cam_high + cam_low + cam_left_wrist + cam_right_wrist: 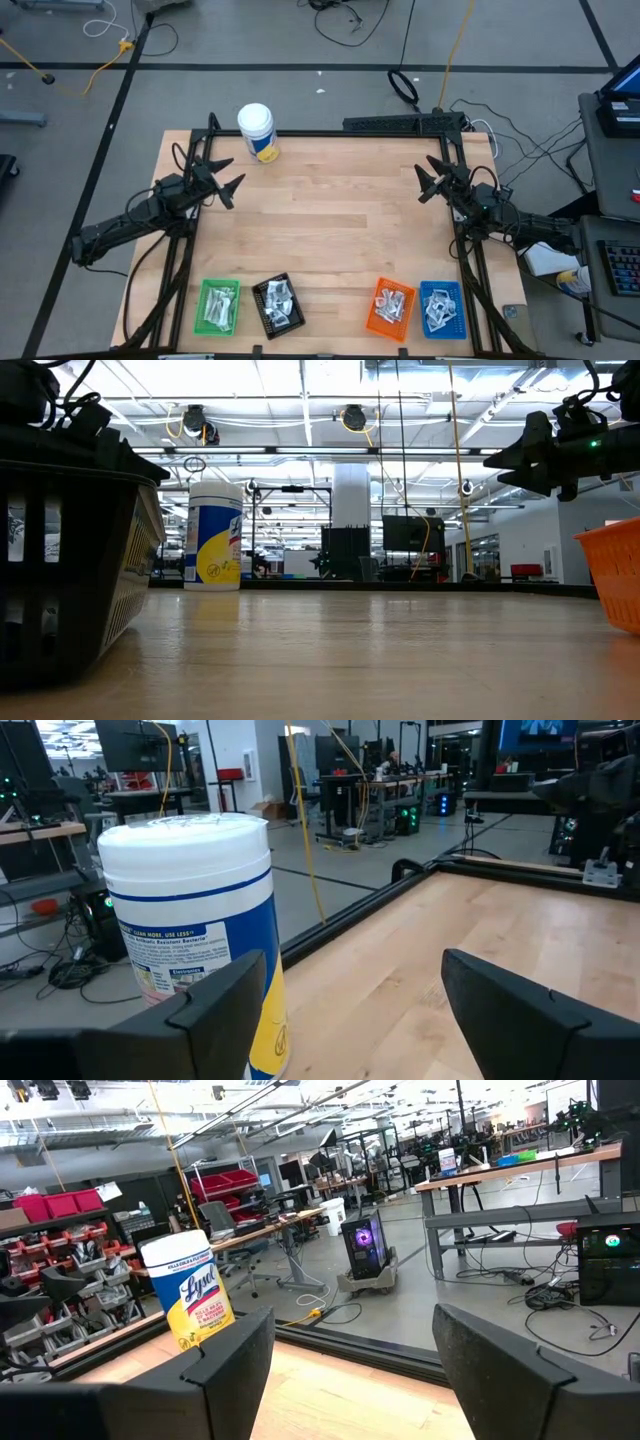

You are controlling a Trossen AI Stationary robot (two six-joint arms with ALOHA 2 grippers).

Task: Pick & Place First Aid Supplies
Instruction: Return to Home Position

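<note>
Sitting in trays [202, 308], packets [219, 305] far from hands [232, 177] [424, 180]

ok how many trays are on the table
4, in a row along the table edge opposite the bottle: green tray and black tray to the left, orange tray and blue tray to the right. None seems hidden.

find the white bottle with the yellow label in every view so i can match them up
high view: bottle at the table's far edge, left of middle.
low view: left of centre, upright at the table's far end.
left wrist view: close ahead of the left gripper.
right wrist view: farther off, ahead of the right gripper.
shared landmark: black rail along the table's far edge.
</note>
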